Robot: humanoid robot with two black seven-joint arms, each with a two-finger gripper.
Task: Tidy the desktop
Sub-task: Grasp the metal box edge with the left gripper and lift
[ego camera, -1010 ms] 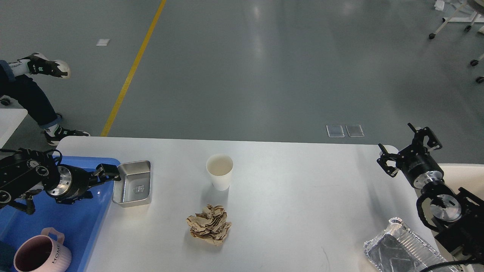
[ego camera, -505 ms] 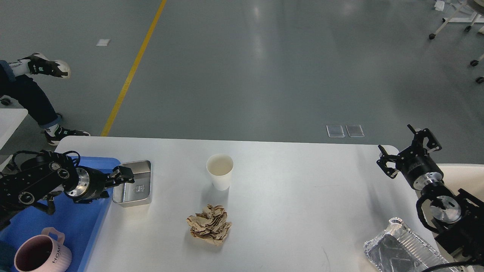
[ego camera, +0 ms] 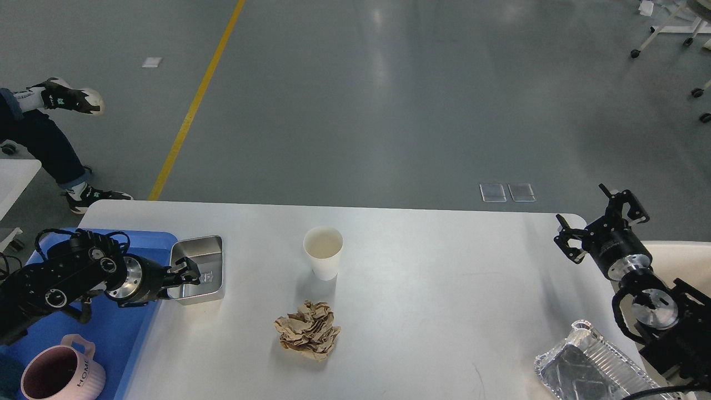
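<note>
The white desktop [ego camera: 444, 289] carries a small steel tray [ego camera: 203, 261] at the left, a white paper cup [ego camera: 323, 253] standing upright in the middle, and a crumpled brown paper ball [ego camera: 307, 330] in front of the cup. My left gripper [ego camera: 186, 275] is low at the steel tray's near-left rim, its dark fingers over the rim; I cannot tell whether they grip it. My right gripper [ego camera: 602, 222] is open and empty above the table's far right corner.
A blue plastic tray [ego camera: 122, 328] at the left edge holds a pink mug [ego camera: 55, 375]. A crumpled foil container [ego camera: 589, 369] lies at the front right. A cream bin [ego camera: 675, 255] stands off the right edge. A person's legs [ego camera: 39, 139] are at the far left.
My left gripper has moved down and a little sideways at the steel tray's left rim. The right arm has barely moved.
</note>
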